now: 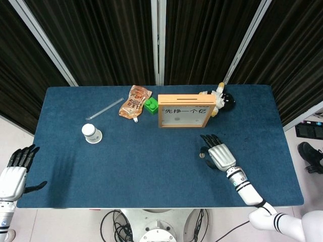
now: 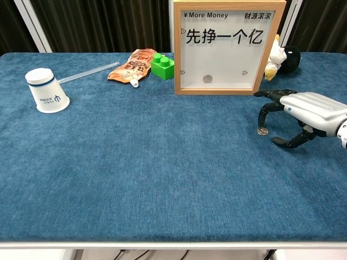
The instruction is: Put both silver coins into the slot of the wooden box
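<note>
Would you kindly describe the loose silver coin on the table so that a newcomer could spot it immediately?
Start at the wooden box standing at the back of the blue table. Come toward the front from its right corner to the right hand. The coin lies flat on the cloth under the fingertips, the only small silver disc outside the box.

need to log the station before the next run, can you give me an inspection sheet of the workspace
surface: blue cloth table, dry.
job's things: wooden box upright at the far edge, one coin behind its window; silver coin flat on the cloth.
clutter: paper cup, straw, orange pouch, green brick, plush toy.
hands: right hand arched over the silver coin, fingers apart; left hand open off the table.
cables: under the table front.
surroundings: black curtains.
</note>
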Controlling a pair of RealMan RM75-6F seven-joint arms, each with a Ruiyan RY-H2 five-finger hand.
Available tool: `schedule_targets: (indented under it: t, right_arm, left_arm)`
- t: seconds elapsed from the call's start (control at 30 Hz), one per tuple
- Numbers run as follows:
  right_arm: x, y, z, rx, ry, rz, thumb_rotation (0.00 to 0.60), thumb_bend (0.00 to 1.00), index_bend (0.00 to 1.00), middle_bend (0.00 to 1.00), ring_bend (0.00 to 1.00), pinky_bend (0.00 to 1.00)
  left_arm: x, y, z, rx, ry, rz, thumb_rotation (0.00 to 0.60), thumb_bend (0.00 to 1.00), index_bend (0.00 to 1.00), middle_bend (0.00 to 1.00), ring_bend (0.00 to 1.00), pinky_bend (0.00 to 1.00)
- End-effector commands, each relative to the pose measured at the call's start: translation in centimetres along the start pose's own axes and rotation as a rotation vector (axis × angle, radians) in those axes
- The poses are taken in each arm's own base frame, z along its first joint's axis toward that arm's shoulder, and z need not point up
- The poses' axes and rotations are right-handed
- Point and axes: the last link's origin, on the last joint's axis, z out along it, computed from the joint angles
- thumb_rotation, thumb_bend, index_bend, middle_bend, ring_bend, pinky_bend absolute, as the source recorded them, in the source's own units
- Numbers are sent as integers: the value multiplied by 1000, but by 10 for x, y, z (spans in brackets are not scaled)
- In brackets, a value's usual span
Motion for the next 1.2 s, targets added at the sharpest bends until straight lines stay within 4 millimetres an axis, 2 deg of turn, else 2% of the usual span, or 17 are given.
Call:
schedule_targets:
  t: [0.03, 0.63, 1.2]
  right_arm:
    - [0, 0, 0, 0, -2, 0, 600, 306, 412, 5, 0, 0]
    - [-2, 0, 4, -11, -4, -2, 600, 314, 419, 8, 0, 0]
    - [-2, -4, 14, -16, 32, -12, 600, 323, 489, 17, 0, 0]
  left_arm:
    - [0, 0, 0, 0, 0, 0, 600, 0, 29, 7, 0, 0]
    - [-2, -4, 2, 3, -9, -7, 600, 0, 29, 7, 0, 0]
    - [-5, -7, 3, -4, -23, -13, 600, 0, 29, 7, 0, 0]
